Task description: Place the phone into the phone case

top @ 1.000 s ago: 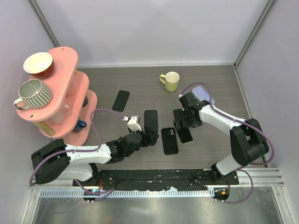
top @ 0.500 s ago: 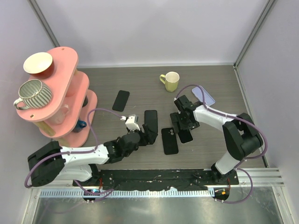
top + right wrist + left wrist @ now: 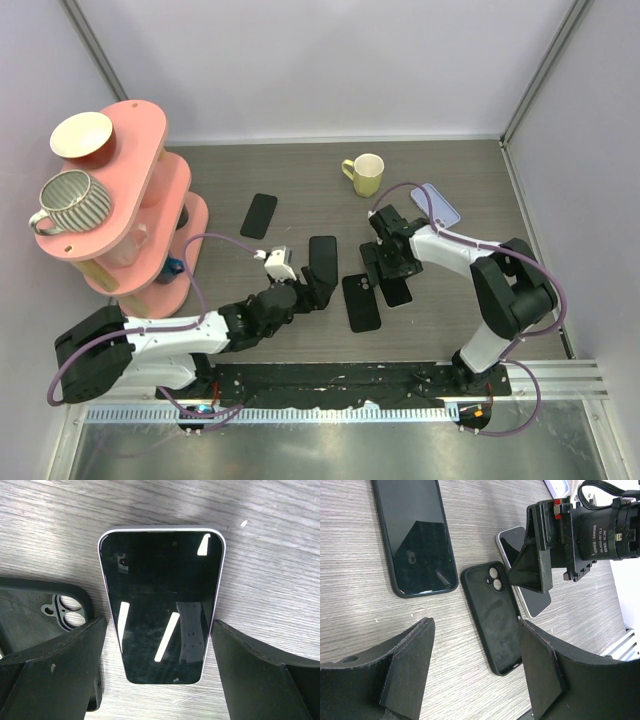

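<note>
- Right arm's jaws, released, straddle the white-rimmed glass phone (image 3: pixel 162 607) mid-frame, poised to grasp.
- Left arm's jaws, released too, hover by the black rubber case (image 3: pixel 492 617) beside it, perhaps to steady it.

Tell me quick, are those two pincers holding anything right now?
Left pincer: open, holding nothing.
Right pincer: open, either side of the phone, not gripping it.

Grey wood-grain table (image 3: pixel 290 175), pale lilac walls (image 3: pixel 320 60), pink tiered stand (image 3: pixel 135 125) at left

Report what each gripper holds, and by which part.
Nothing is held. The right gripper stands open astride the phone; the left gripper is open and empty.
</note>
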